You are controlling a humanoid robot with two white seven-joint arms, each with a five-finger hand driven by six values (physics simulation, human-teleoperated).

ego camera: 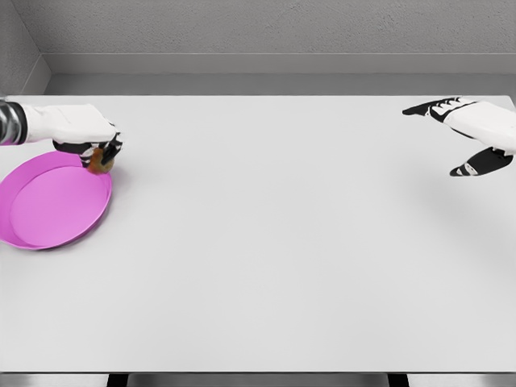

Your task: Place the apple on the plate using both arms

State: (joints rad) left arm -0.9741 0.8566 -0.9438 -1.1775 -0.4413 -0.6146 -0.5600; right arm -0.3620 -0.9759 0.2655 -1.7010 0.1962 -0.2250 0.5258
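The apple [99, 160] is tucked in the curled fingers of the left hand [87, 133], so only a bit of it shows. It hangs right at the far rim of the pink plate [36, 234], which lies just below that hand on the white table [266, 258]. The right hand [476, 133] is far off to the side, fingers spread, holding nothing.

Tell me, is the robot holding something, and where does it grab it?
The left hand holds the apple from above, fingers curled over its top. The right hand holds nothing.
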